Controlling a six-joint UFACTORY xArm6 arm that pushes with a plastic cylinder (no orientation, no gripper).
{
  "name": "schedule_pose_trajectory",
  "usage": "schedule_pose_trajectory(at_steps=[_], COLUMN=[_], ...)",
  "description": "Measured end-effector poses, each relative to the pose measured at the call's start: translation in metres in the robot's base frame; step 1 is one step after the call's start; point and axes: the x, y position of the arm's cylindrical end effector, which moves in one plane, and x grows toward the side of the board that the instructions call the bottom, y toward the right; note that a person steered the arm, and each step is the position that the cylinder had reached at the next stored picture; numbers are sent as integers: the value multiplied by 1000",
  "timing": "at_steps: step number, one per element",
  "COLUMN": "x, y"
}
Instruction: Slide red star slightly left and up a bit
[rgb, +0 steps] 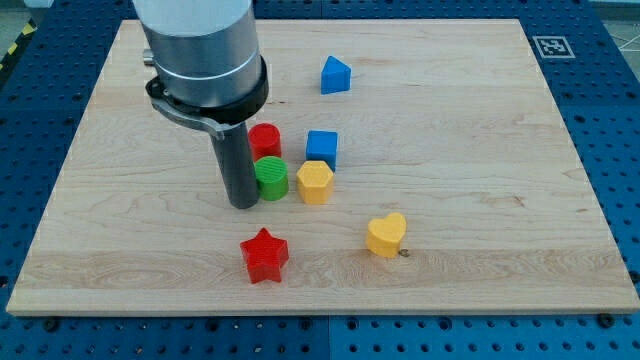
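Sitting low on the board, our tip (243, 203) carries nothing, just a bare dark rod pressing on the wood, and it looks to be touching or just beside the green cylinder (270, 178) on the view's right of it. Right behind that, up from us, the red cylinder (264, 139) peeks out, and the yellow hexagonal block (314, 182) sits just past the green one, with the blue cube (322, 147) above it. Now the one that matters: the red star (264, 255) lies below our tip, toward the view's bottom and a touch to the right, near but apart. That's the catch, folks; to send it left and up we judge we'd need to get round to its lower right side. Farther off, the yellow heart (386, 235) rests well right, and the blue pointed block (335, 76) sits far up.
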Motion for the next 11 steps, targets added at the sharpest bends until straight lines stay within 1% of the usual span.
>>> schedule_pose_trajectory(at_steps=[2, 3, 4, 5, 6, 9, 11], x=[3, 20, 50, 90, 111, 110, 110], y=[-26, -29, -41, -47, -34, 2, 45])
